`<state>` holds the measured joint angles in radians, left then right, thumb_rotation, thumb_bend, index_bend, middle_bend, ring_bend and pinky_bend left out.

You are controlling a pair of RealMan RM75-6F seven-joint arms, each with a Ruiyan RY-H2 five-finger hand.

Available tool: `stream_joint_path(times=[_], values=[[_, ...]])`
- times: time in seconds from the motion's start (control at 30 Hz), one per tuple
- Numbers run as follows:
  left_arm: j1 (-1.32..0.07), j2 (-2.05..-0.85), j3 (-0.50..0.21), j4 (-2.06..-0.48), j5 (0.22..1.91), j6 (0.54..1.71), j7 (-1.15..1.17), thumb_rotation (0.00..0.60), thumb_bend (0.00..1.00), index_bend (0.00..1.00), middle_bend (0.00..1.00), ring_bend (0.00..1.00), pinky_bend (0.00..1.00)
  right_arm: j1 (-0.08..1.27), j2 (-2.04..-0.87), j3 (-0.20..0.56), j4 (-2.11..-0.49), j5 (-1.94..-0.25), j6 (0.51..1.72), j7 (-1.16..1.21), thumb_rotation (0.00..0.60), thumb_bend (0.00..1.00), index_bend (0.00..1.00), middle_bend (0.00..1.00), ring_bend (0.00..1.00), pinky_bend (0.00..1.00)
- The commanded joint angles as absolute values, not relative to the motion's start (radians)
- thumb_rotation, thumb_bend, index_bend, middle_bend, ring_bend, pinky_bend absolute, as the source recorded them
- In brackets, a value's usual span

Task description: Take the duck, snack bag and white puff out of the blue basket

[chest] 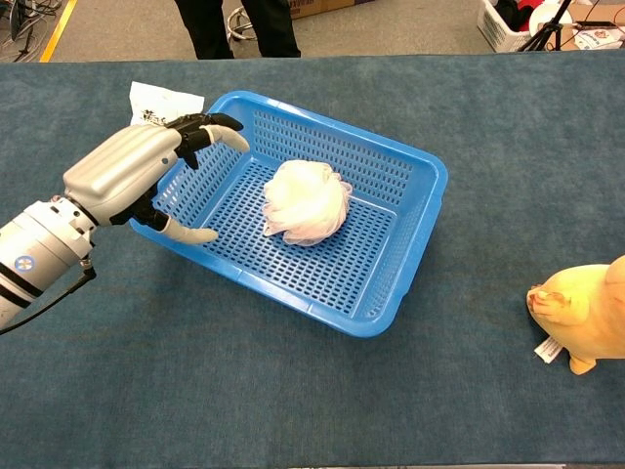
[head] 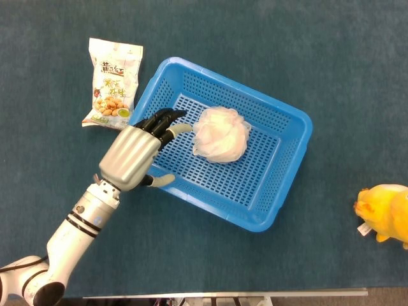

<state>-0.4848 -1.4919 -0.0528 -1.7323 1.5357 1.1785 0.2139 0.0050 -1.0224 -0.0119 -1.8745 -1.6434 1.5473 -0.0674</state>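
**Robot's left hand reaches over basket rim, puff inside**

Head view: The left hand point(head: 135, 156) hangs over the near-left rim of the blue basket point(head: 290, 185), empty, its fingers point(head: 167, 121) spread and pointing toward the white puff point(head: 221, 133), short of touching it. The puff sits on the basket floor, toward the far side. The snack bag point(head: 113, 81) lies flat on the dark blue table cover point(head: 331, 57), outside the basket, just beside its left wall. The yellow duck point(head: 386, 212) rests on the cover at the right edge of the frame, well apart from the basket. The right hand is out of sight.

Chest view: The left hand point(chest: 137, 176) shows from the side, holding nothing, its fingers point(chest: 217, 127) extended above the basket's point(chest: 410, 269) left wall while the thumb point(chest: 190, 234) reaches low across the near rim. The puff point(chest: 305, 201) lies inside, near the middle. Only a corner of the snack bag point(chest: 156, 99) shows behind the hand. The duck point(chest: 586, 313) sits at the right edge. A person's legs point(chest: 234, 27) stand beyond the table. The right hand does not appear.
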Motion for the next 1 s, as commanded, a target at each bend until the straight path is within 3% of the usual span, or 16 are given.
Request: stream_joint_path(times=[0.03,1.0], values=[[-0.49,-1.499,-0.056,-1.728,1.528,1.172,0.219,0.6,0.02,0.22,0.13,0.12,0.36,0.003,-1.024,-0.013,-1.87,-1.642,1.548,-0.062,0.6,0.0,0.02,0.11,0.12,0.41],[-0.542,-1.589,-0.076,-1.67,1.481,1.128,0.25,0.6,0.02,0.22,0.13,0.12,0.36,-0.02,-1.035,-0.02,-1.837,-1.639,1.565,-0.024,0.6,0.0,0.02,0.11,0.12,0.41]])
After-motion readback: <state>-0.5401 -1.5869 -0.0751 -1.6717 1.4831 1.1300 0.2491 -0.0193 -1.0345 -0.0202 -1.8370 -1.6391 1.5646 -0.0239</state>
